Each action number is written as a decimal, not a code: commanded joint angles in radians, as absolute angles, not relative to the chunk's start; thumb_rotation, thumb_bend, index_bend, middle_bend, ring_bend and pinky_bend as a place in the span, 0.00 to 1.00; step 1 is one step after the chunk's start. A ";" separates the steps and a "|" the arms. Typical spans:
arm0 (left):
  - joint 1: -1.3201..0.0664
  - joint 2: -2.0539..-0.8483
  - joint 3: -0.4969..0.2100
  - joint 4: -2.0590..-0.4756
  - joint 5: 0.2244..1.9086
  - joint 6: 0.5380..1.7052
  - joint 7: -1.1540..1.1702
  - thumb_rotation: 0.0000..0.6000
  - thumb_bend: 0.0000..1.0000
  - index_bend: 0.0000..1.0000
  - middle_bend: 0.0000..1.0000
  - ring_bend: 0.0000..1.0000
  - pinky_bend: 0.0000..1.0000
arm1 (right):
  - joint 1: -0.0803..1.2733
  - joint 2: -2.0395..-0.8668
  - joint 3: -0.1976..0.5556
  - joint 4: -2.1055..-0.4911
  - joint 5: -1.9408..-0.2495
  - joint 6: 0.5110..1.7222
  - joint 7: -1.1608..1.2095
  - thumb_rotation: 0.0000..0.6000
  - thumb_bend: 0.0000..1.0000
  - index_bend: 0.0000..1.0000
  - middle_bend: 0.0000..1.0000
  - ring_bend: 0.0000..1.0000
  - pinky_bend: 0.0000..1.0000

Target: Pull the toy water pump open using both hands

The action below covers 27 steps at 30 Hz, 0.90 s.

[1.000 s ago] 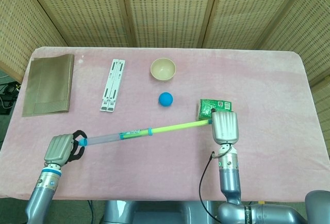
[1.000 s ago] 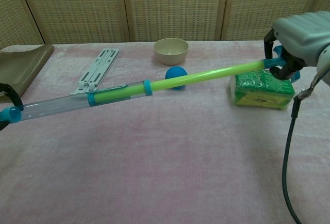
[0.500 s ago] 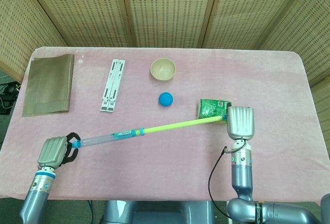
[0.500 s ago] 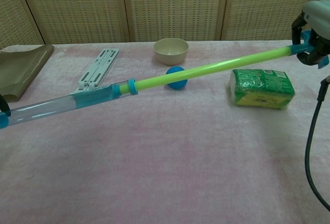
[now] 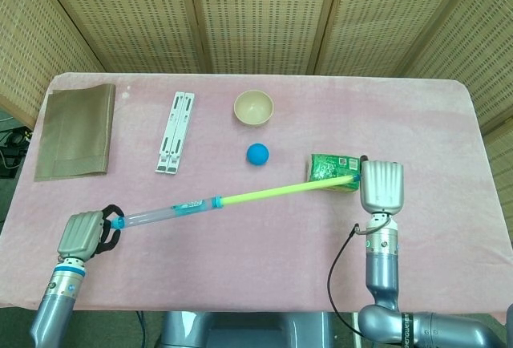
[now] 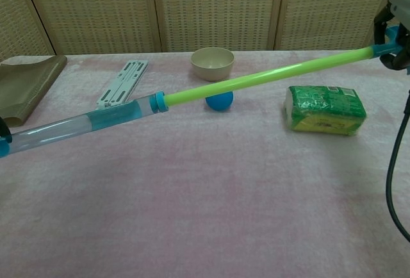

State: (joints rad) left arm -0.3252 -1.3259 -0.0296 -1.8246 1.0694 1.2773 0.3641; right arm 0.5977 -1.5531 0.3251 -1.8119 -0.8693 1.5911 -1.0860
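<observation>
Toy water pump (image 5: 232, 199), held in the air above the pink bench (image 5: 264, 244), stretched out slantwise from lower left to upper right. At far left, the left hand (image 5: 80, 234), fingers wrapped around the blue cap end of the clear barrel (image 5: 152, 216); in the chest view only a dark sliver of that hand visible at the frame edge. Inside the barrel, a blue piston section close to the blue collar (image 6: 157, 101). From the collar onward, the long green plunger rod (image 6: 269, 76), drawn far out of the barrel and rising toward the right. At far right, the right hand (image 5: 381, 185), fingers closed over the blue handle at the rod's tip, just above and beside the green packet.

On the bench, left to right: a folded brown cloth (image 5: 74, 131) near the left edge; a white folding stand (image 5: 175, 132) lying flat; a beige bowl (image 5: 253, 107) upright toward the back; a blue ball (image 5: 257, 153) just in front of the bowl, under the rod in the chest view; a green wrapped sponge packet (image 6: 325, 108) below the rod's right end. Behind the bench, woven screen panels (image 5: 256, 11).
</observation>
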 commanded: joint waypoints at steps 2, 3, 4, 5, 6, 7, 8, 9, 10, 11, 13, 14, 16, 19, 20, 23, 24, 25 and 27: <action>-0.324 -1.326 -0.028 -1.826 1.071 1.273 0.366 1.00 0.58 0.49 0.82 0.76 0.70 | 0.599 -1.545 0.326 -1.820 -0.866 1.595 -1.087 1.00 0.68 0.84 1.00 1.00 0.74; -0.323 -1.327 -0.028 -1.827 1.072 1.274 0.367 1.00 0.58 0.49 0.82 0.76 0.70 | 0.599 -1.544 0.326 -1.821 -0.866 1.595 -1.087 1.00 0.68 0.84 1.00 1.00 0.74; -0.323 -1.328 -0.029 -1.828 1.073 1.274 0.368 1.00 0.57 0.49 0.81 0.76 0.70 | 0.598 -1.542 0.324 -1.823 -0.865 1.596 -1.088 1.00 0.68 0.84 1.00 1.00 0.74; -0.323 -1.329 -0.031 -1.829 1.073 1.274 0.369 1.00 0.57 0.48 0.81 0.76 0.70 | 0.598 -1.541 0.322 -1.824 -0.864 1.596 -1.087 1.00 0.68 0.84 1.00 1.00 0.74; -0.323 -1.329 -0.032 -1.830 1.073 1.274 0.369 1.00 0.56 0.48 0.79 0.76 0.69 | 0.598 -1.541 0.321 -1.824 -0.862 1.595 -1.086 1.00 0.68 0.84 1.00 1.00 0.74; -0.324 -1.330 -0.034 -1.831 1.074 1.273 0.370 1.00 0.56 0.47 0.78 0.75 0.68 | 0.597 -1.540 0.319 -1.824 -0.858 1.594 -1.086 1.00 0.67 0.83 1.00 1.00 0.74; -0.326 -1.331 -0.036 -1.830 1.077 1.274 0.372 1.00 0.55 0.45 0.74 0.72 0.65 | 0.597 -1.538 0.318 -1.825 -0.854 1.592 -1.087 1.00 0.66 0.81 1.00 1.00 0.74; -0.327 -1.332 -0.038 -1.829 1.079 1.274 0.375 1.00 0.53 0.42 0.68 0.67 0.60 | 0.596 -1.537 0.316 -1.824 -0.851 1.591 -1.087 1.00 0.63 0.78 0.99 0.99 0.73; -0.328 -1.333 -0.039 -1.827 1.082 1.276 0.380 1.00 0.51 0.39 0.63 0.63 0.56 | 0.596 -1.534 0.313 -1.823 -0.849 1.589 -1.087 1.00 0.59 0.71 0.96 0.96 0.70; -0.329 -1.334 -0.042 -1.824 1.084 1.279 0.386 1.00 0.47 0.33 0.54 0.56 0.50 | 0.595 -1.532 0.311 -1.822 -0.846 1.589 -1.090 1.00 0.56 0.65 0.91 0.92 0.67; -0.331 -1.336 -0.049 -1.818 1.083 1.290 0.405 1.00 0.37 0.19 0.36 0.41 0.37 | 0.593 -1.524 0.305 -1.827 -0.823 1.592 -1.113 1.00 0.46 0.46 0.69 0.74 0.53; -0.331 -1.335 -0.051 -1.818 1.081 1.292 0.412 1.00 0.31 0.11 0.25 0.30 0.30 | 0.593 -1.520 0.303 -1.834 -0.801 1.595 -1.137 1.00 0.43 0.40 0.60 0.66 0.48; -0.334 -1.328 -0.053 -1.821 1.072 1.292 0.430 1.00 0.23 0.02 0.11 0.17 0.20 | 0.596 -1.512 0.308 -1.857 -0.733 1.608 -1.201 1.00 0.36 0.27 0.37 0.46 0.35; -0.336 -1.316 -0.054 -1.833 1.060 1.288 0.449 1.00 0.18 0.00 0.01 0.06 0.15 | 0.602 -1.505 0.320 -1.875 -0.663 1.621 -1.256 1.00 0.31 0.19 0.20 0.27 0.28; -0.336 -1.310 -0.053 -1.840 1.058 1.285 0.450 1.00 0.18 0.00 0.00 0.04 0.14 | 0.603 -1.502 0.325 -1.879 -0.642 1.624 -1.267 1.00 0.30 0.18 0.17 0.24 0.27; -0.337 -1.287 -0.042 -1.859 1.050 1.271 0.462 1.00 0.18 0.00 0.00 0.02 0.10 | 0.606 -1.494 0.337 -1.893 -0.589 1.638 -1.290 1.00 0.29 0.16 0.11 0.18 0.25; -0.336 -1.282 -0.040 -1.863 1.050 1.269 0.462 1.00 0.18 0.00 0.00 0.01 0.09 | 0.607 -1.491 0.337 -1.897 -0.582 1.643 -1.294 1.00 0.29 0.16 0.11 0.17 0.25; -0.335 -1.280 -0.040 -1.864 1.051 1.269 0.461 1.00 0.18 0.00 0.00 0.01 0.08 | 0.607 -1.488 0.336 -1.900 -0.580 1.647 -1.294 1.00 0.29 0.16 0.10 0.15 0.25; -0.329 -1.276 -0.036 -1.866 1.057 1.271 0.447 1.00 0.18 0.00 0.00 0.00 0.03 | 0.602 -1.480 0.334 -1.909 -0.581 1.655 -1.285 1.00 0.29 0.16 0.09 0.14 0.23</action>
State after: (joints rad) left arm -0.3329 -1.2790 -0.0387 -1.8644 1.0526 1.2698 0.4556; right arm 0.6046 -1.4884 0.3334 -1.9000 -0.5803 1.6474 -1.2930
